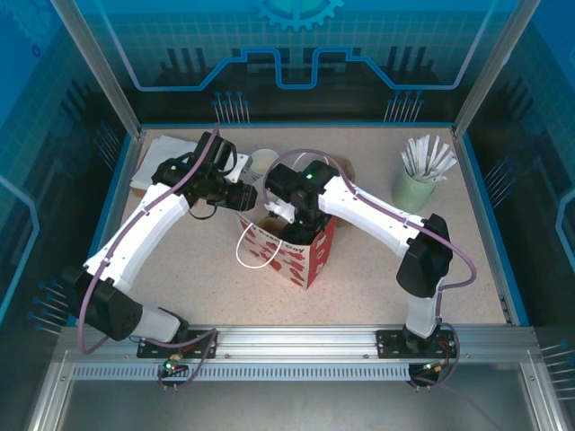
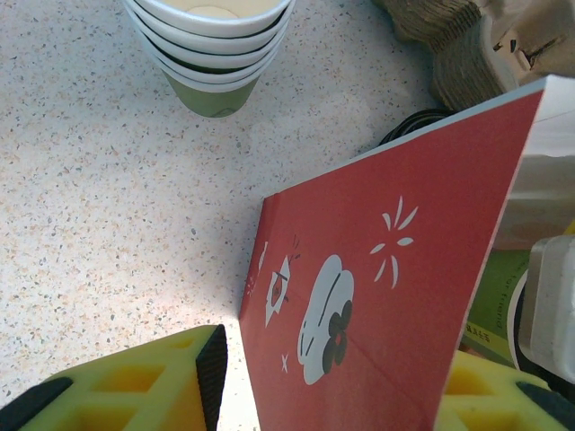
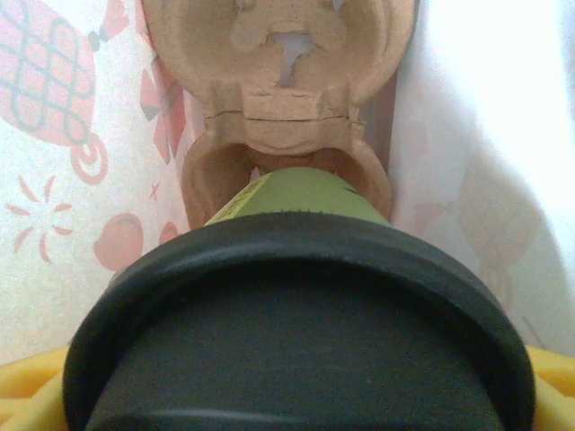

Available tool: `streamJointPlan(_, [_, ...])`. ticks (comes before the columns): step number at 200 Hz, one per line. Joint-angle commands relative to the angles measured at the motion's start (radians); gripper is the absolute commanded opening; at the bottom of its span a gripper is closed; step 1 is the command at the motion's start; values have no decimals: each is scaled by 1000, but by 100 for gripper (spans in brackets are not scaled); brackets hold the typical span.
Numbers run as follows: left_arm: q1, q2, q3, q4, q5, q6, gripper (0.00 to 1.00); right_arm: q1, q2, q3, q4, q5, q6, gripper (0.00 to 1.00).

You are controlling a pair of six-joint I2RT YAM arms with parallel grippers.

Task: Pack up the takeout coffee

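The takeout coffee is a dark green cup (image 3: 296,193) with a black lid (image 3: 296,332). My right gripper (image 3: 296,400) is shut on it, a yellow finger showing at each side of the lid. The cup hangs inside the red-and-white gift bag (image 1: 310,256), its base over a socket of the brown pulp carrier (image 3: 278,90) lying in the bag. From above, the right gripper (image 1: 301,224) reaches down into the bag's mouth. My left gripper (image 2: 332,386) is open at the bag's back left rim, and the red bag wall (image 2: 377,278) passes between its yellow fingers (image 2: 171,377).
A stack of green paper cups (image 2: 214,54) stands just behind the bag, with more pulp carriers (image 2: 449,45) beside it. A pale green tumbler of white-wrapped sticks (image 1: 415,189) is at the back right. White paper (image 1: 166,162) lies at the back left. The bag's white handle (image 1: 247,251) droops leftward.
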Motion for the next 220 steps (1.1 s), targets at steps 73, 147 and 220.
streamJointPlan(73, [-2,1,18,-17,-2,-4,47,-15,-3,-31,23,-14,-22,76])
streamJointPlan(147, [-3,2,16,-16,-3,-2,48,-23,-2,-60,45,-18,-27,76])
streamJointPlan(220, [-3,3,12,-16,-16,1,51,-27,-1,-85,66,-10,-43,76])
